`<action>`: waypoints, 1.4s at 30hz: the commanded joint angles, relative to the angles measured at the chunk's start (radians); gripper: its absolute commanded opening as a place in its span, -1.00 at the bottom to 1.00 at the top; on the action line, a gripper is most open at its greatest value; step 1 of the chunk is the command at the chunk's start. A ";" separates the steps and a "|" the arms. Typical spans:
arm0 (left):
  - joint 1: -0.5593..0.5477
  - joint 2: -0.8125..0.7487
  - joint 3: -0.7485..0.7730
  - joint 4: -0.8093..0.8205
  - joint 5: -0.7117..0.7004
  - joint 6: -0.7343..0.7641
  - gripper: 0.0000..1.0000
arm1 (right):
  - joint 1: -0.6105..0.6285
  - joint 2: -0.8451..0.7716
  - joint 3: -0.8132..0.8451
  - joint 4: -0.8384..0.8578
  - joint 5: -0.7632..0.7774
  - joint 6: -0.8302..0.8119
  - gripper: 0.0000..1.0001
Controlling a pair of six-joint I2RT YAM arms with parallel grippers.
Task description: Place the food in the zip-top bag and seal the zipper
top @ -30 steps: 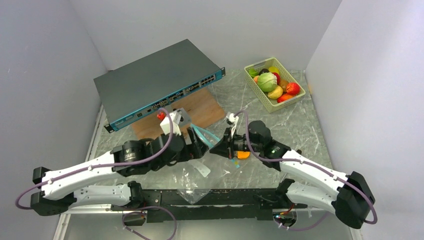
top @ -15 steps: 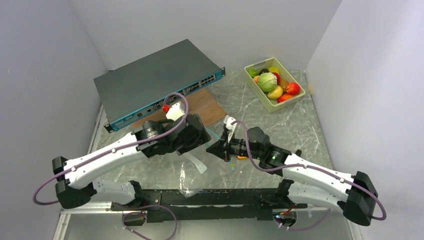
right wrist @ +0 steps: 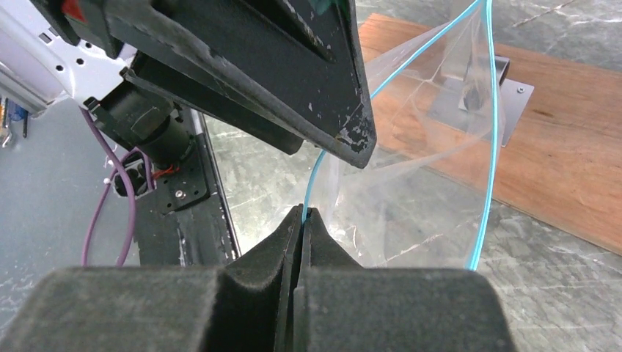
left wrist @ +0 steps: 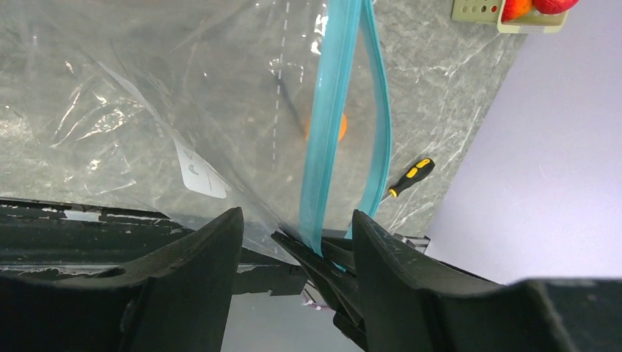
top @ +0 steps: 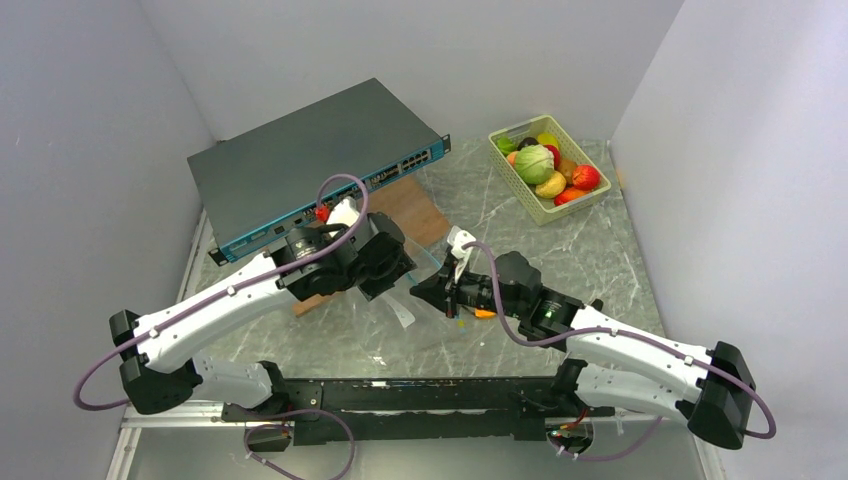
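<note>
Zip-top bag sags mid-table between the arms, its mouth lifted. The right gripper is pressed together, pinching the teal zipper. The left gripper stands spread either side of that strip. Farther back, food fills a green basket.

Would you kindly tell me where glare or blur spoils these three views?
Top external: evenly lit and sharp, though the zip-top bag nearly vanishes against the marble table. Left wrist: white glare streaks across the bag's film; the left pincer looks dark and soft. Right wrist: the right pincer is blurred up close.
</note>
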 commanded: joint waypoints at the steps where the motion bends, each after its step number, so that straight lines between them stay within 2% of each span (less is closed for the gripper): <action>1: 0.004 0.000 -0.025 0.020 0.020 -0.047 0.18 | 0.016 -0.024 0.044 0.033 0.037 -0.022 -1.00; 7: 0.013 0.020 -0.049 0.025 0.015 -0.034 0.14 | 0.017 -0.018 0.051 0.002 0.066 -0.033 -1.00; 9: 0.016 0.019 -0.053 0.033 -0.001 -0.018 0.05 | 0.017 -0.021 0.054 -0.012 0.068 -0.038 -1.00; 11: 0.016 0.017 -0.066 0.064 -0.005 0.015 -0.10 | 0.019 -0.021 0.057 -0.023 0.064 -0.037 -1.00; 15: 0.016 0.026 -0.093 0.084 -0.013 0.039 -0.55 | 0.025 -0.020 0.060 -0.050 0.065 -0.030 -0.97; 16: 0.016 0.028 -0.092 0.071 -0.024 0.038 -0.67 | 0.025 -0.023 0.056 -0.052 0.065 -0.027 -0.88; 17: 0.016 0.030 -0.091 0.054 -0.037 0.031 -0.88 | 0.026 -0.026 0.050 -0.056 0.064 -0.018 -0.78; 18: 0.015 0.032 -0.091 0.035 -0.051 0.020 -0.98 | 0.025 -0.032 0.045 -0.061 0.065 -0.011 -0.62; 21: 0.015 0.023 -0.105 0.021 -0.093 0.020 -1.00 | 0.025 -0.054 0.046 -0.101 0.093 0.022 -0.13; 25: 0.014 0.005 -0.153 0.057 -0.122 0.049 -1.00 | 0.025 -0.102 0.071 -0.217 0.189 0.065 0.20; 33: 0.013 -0.035 -0.248 0.120 -0.111 0.105 -1.00 | 0.016 -0.108 0.182 -0.465 0.488 0.164 0.49; 39: -0.017 -0.089 -0.288 0.187 -0.125 0.229 -1.00 | -0.059 -0.026 0.243 -0.492 0.479 0.255 0.51; 42: -0.027 -0.120 -0.304 0.219 -0.120 0.297 -1.00 | -0.176 -0.012 0.249 -0.484 0.363 0.299 0.51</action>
